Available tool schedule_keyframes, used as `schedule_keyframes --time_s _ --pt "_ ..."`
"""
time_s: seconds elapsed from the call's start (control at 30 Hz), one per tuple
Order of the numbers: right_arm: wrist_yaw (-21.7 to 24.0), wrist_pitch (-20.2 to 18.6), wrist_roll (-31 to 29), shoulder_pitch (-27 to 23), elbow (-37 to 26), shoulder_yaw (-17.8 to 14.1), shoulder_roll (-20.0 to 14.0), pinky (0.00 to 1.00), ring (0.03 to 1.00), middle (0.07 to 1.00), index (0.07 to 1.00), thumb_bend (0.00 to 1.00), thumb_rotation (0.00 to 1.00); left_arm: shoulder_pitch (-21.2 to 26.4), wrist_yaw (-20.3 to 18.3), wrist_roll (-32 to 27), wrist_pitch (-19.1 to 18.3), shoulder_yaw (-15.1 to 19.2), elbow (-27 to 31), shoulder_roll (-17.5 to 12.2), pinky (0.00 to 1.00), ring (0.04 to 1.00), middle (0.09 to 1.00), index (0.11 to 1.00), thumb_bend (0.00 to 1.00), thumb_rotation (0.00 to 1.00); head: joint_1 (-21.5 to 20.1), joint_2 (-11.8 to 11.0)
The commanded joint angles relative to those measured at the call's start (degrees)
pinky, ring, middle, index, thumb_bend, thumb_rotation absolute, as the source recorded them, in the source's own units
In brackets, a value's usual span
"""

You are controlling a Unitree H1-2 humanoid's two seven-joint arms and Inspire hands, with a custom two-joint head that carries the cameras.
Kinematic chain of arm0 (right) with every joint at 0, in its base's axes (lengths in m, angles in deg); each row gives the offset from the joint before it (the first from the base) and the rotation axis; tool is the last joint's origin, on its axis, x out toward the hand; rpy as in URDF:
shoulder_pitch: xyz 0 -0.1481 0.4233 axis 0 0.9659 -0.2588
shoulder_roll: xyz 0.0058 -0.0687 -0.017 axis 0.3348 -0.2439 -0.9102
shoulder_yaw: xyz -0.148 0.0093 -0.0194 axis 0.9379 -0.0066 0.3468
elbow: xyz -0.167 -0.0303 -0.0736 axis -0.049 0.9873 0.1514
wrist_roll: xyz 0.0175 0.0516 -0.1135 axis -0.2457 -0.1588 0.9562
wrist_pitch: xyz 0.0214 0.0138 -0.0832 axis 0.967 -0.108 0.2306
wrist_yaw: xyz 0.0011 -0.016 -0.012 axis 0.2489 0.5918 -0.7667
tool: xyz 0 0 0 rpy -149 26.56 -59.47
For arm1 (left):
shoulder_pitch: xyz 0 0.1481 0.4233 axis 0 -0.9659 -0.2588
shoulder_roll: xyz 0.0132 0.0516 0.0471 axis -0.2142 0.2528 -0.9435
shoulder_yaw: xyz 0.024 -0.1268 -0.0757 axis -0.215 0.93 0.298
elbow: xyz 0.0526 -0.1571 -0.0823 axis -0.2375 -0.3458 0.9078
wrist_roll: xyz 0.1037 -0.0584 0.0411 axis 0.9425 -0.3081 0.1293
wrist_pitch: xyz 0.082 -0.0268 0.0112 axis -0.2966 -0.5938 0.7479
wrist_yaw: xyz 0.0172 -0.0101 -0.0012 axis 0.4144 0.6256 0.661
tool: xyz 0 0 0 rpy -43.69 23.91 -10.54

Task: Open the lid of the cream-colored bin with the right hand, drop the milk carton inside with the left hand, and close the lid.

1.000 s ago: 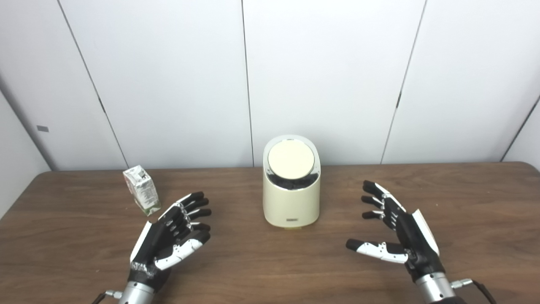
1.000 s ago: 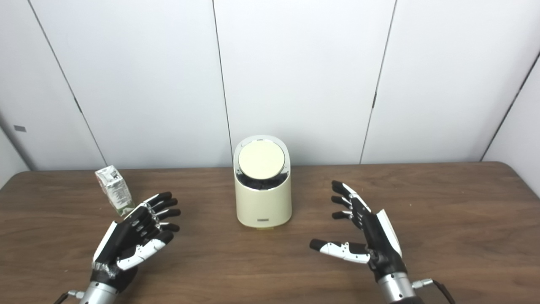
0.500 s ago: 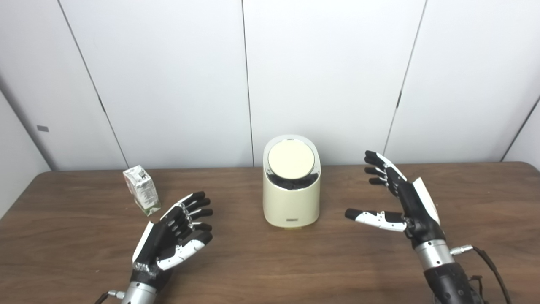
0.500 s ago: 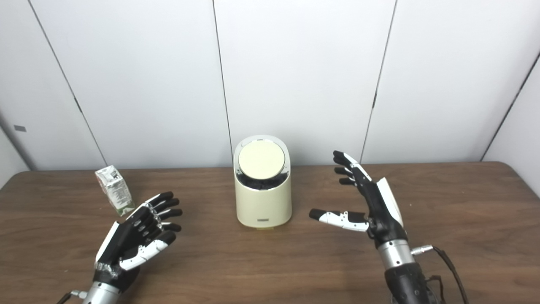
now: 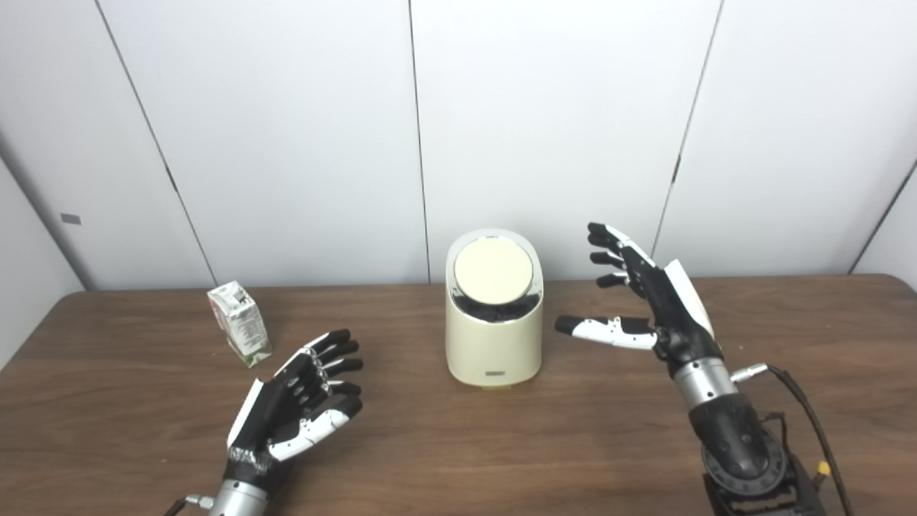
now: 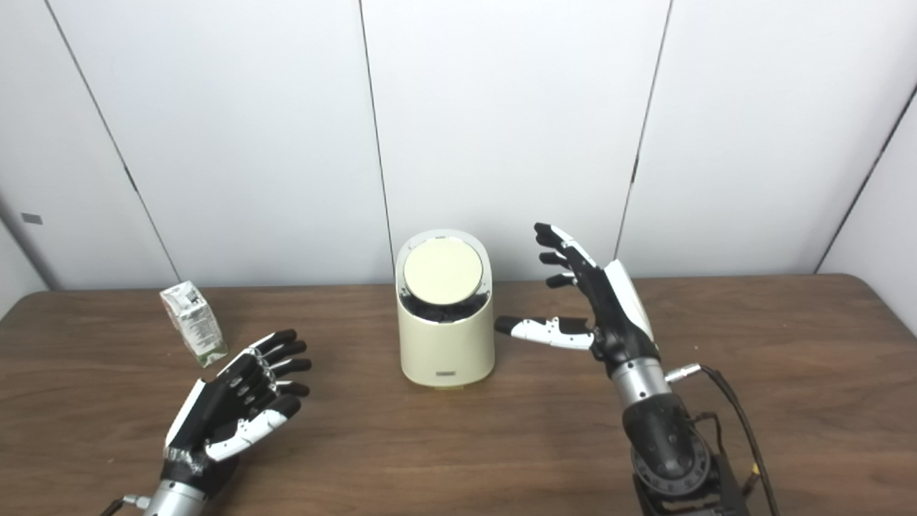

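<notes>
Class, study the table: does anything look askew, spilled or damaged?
Only the milk carton looks odd: it leans to one side at the table's far left. The cream-colored bin stands upright, lid shut. Nothing spilled.

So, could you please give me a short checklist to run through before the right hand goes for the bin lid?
1. Round cream lid closed on the cream-coloured plastic bin: ok.
2. Right hand open, empty, raised beside the bin: ok.
3. Right hand touching the lid: not ok, a gap shows.
4. Left hand open and empty: ok.
5. Small white-and-green milk carton standing on the brown wooden table, ungrasped: ok.
6. How the lid opens: cannot tell.
</notes>
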Motion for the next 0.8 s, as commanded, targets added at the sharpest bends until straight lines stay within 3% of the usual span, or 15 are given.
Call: schedule_keyframes --time_s 0.0,0.3,0.77 --pt "-0.09 -0.25 0.31 -3.60 -1.78 0.08 0.14 0.67 0.823 0.878 0.902 0.81 0.39 1.83 0.18 0.71 3.18 0.01 0.57 -0.51 0.62 0.757 0.815 0.848 0.74 0.23 0.01 0.10" --pt "-0.06 -2.13 0.39 -8.43 1.53 1.00 0.82 0.75 0.852 0.870 0.915 0.80 0.36 1.88 0.13 0.46 3.45 -0.16 0.49 -0.35 0.61 0.745 0.806 0.825 0.74 0.22 0.15 0.18" --pt "0.45 -5.99 2.93 -14.62 7.16 3.70 0.42 0.63 0.825 0.898 0.912 0.80 0.36 1.47 0.44 0.56 3.17 -0.39 0.98 0.02 0.62 0.748 0.798 0.822 0.74 0.22 0.41 0.23"
